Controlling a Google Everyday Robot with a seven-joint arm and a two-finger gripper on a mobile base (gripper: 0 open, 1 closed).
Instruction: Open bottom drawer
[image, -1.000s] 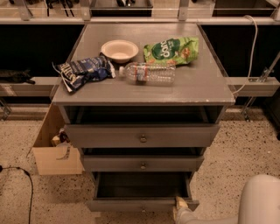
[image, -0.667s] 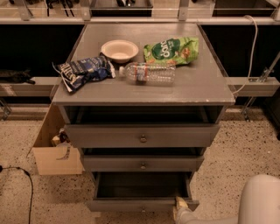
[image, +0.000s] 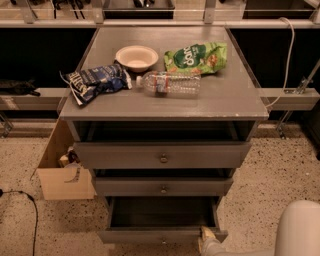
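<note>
Arm (image: 300, 231) at 5 o'clock, white, nearest. Gripper (image: 206, 235) at right end of bottom drawer (image: 140, 235) front; open or closed: cannot tell. Bottom drawer at 6 o'clock, pulled out, dark inside showing. Middle drawer (image: 130, 187) and top drawer (image: 120, 156) above, less extended. Box (image: 62, 182) at 9 o'clock on floor. On cabinet top (image: 230, 97): chip bag (image: 95, 82) at 10, bottle (image: 170, 83) lying centre, bowl (image: 136, 56) at 11, green bag (image: 196, 58) at 1.
</note>
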